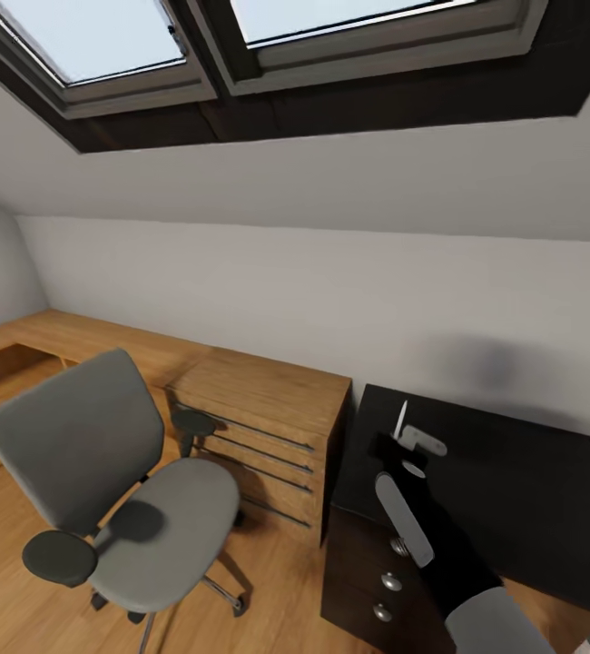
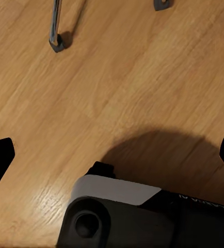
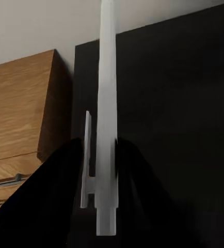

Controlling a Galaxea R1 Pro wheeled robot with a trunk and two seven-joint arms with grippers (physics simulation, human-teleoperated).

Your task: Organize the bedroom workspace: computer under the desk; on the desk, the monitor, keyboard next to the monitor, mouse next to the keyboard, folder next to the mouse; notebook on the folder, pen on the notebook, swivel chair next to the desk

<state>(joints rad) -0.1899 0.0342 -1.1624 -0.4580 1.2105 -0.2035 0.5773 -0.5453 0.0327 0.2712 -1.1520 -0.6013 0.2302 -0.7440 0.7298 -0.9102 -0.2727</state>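
The grey swivel chair (image 1: pixel 141 509) with black armrests stands on the wood floor at the left, its seat bare. The glossy black desk (image 1: pixel 513 490) fills the right side. My right gripper (image 1: pixel 408 445) hovers over the desk's left end, shut on the thin silvery-white pen (image 1: pixel 401 418), which points up and away. In the right wrist view the pen (image 3: pixel 107 103) runs upright between the dark fingers (image 3: pixel 60 181) of the right gripper (image 3: pixel 99 155), above the black top. The left gripper (image 2: pixel 112 155) is open over bare floor, near a chair base leg (image 2: pixel 55 31).
A light-wood drawer chest (image 1: pixel 268 427) stands between chair and desk, against the sloped pale wall. The desk's black drawer unit (image 1: pixel 390 581) with silver knobs sits below its left end. A skylight (image 1: pixel 240 45) is overhead. A low wooden ledge (image 1: pixel 23 341) runs along the left.
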